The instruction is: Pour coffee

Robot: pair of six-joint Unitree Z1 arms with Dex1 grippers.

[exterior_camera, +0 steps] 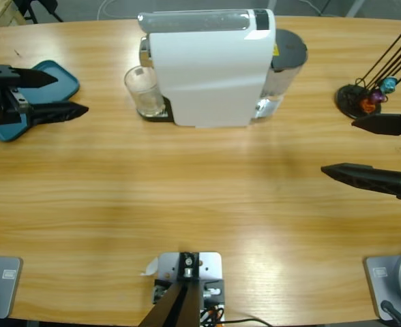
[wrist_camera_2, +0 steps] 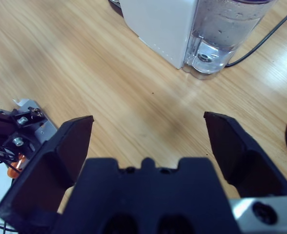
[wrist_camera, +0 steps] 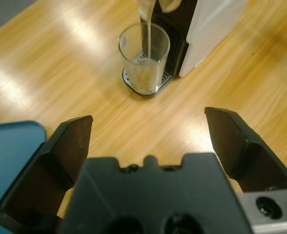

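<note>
A white coffee machine (exterior_camera: 207, 68) stands at the table's far middle. On its drip tray, under the spout, stands a clear glass (exterior_camera: 144, 90), which also shows in the left wrist view as the glass (wrist_camera: 144, 58). A thin stream of clear water (wrist_camera: 144, 34) runs from the spout into the glass, where a shallow amount lies at the bottom. My left gripper (exterior_camera: 64, 94) is open at the far left, well short of the glass, with nothing in it. At the right edge, my right gripper (exterior_camera: 344, 146) is open and holds nothing.
A blue tray (exterior_camera: 50, 85) lies under the left gripper at the left edge. A black stand (exterior_camera: 364, 99) with coloured capsules and thin rods sits at the far right. The machine's clear water tank (wrist_camera_2: 221, 34) is on its right side, with a black cable behind it.
</note>
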